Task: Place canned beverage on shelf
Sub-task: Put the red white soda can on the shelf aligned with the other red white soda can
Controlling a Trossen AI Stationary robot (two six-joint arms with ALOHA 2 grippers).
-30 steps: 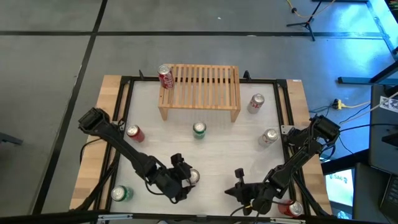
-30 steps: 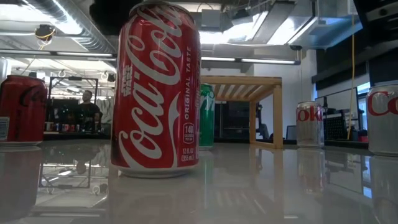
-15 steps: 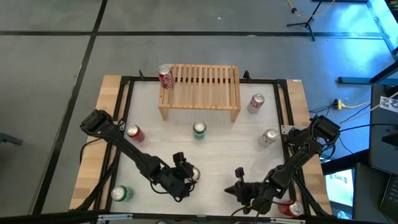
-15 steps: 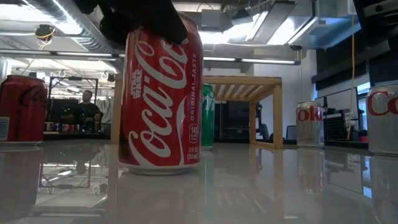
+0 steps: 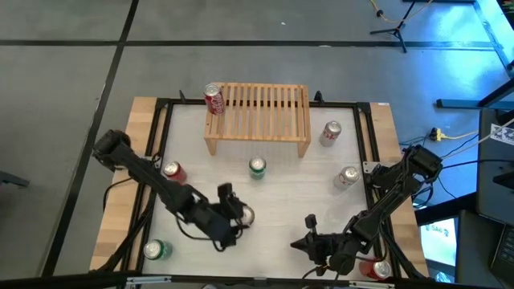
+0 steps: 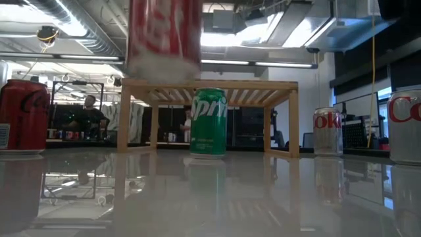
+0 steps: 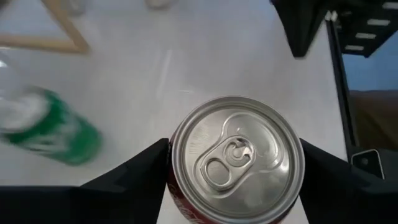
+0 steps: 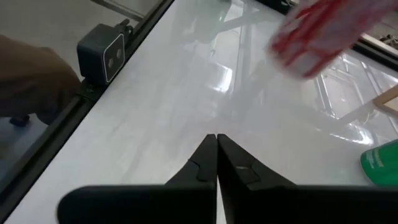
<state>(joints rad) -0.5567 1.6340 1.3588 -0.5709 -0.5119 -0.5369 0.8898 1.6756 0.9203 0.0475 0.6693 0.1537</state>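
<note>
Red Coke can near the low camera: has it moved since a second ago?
Yes. The red Coke can has risen off the table, now in front of the shelf, held by the left gripper.

In the low view the lifted red-and-white cola can is smeared by blur and cut off by the picture's top edge, so the hand holding it is out of sight there. In the left wrist view that can's silver lid hides most of its red body, which runs off the bottom edge, and the green soda can standing beyond it is a blurred streak. The silver can with red lettering is cropped at the low view's right edge.
</note>
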